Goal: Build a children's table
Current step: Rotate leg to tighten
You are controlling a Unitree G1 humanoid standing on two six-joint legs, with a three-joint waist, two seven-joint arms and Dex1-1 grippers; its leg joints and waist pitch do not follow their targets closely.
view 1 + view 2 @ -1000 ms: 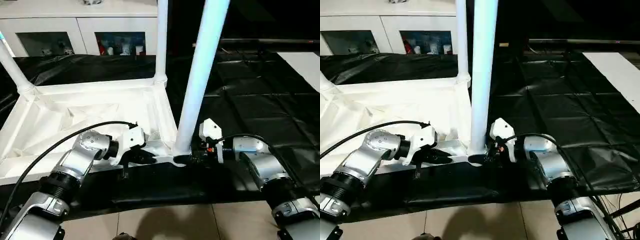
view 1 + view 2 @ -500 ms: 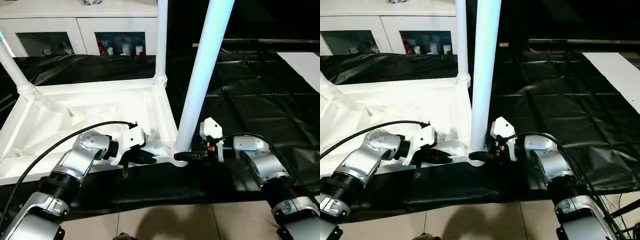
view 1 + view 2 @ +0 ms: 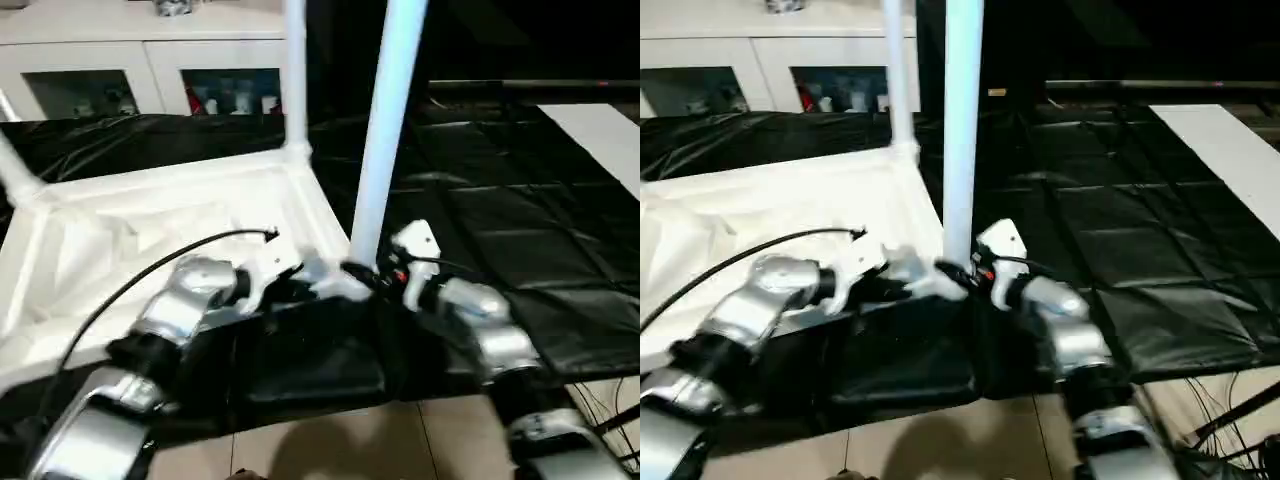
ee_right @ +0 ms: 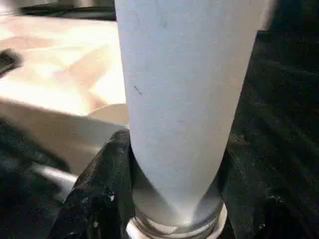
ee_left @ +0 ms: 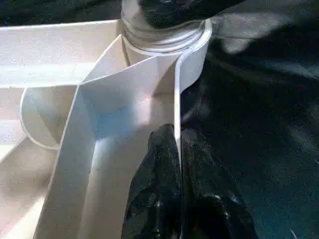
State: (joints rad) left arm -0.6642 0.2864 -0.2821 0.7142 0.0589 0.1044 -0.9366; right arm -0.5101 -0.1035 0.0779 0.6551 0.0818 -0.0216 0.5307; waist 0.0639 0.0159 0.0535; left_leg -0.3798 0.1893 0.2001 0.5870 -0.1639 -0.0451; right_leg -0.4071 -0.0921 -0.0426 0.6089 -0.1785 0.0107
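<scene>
Leg (image 3: 385,120) upright in tabletop (image 3: 120,215) corner socket; right claw (image 4: 169,209) grips its base; left claw (image 5: 179,164) pinches rim.

Black sheeting (image 3: 520,230) on the table carries the tabletop (image 3: 150,220).

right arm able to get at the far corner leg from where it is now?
Probably not. The right gripper is closed around the near leg at its socket, and that leg stands between it and the far leg across the tabletop.
</scene>
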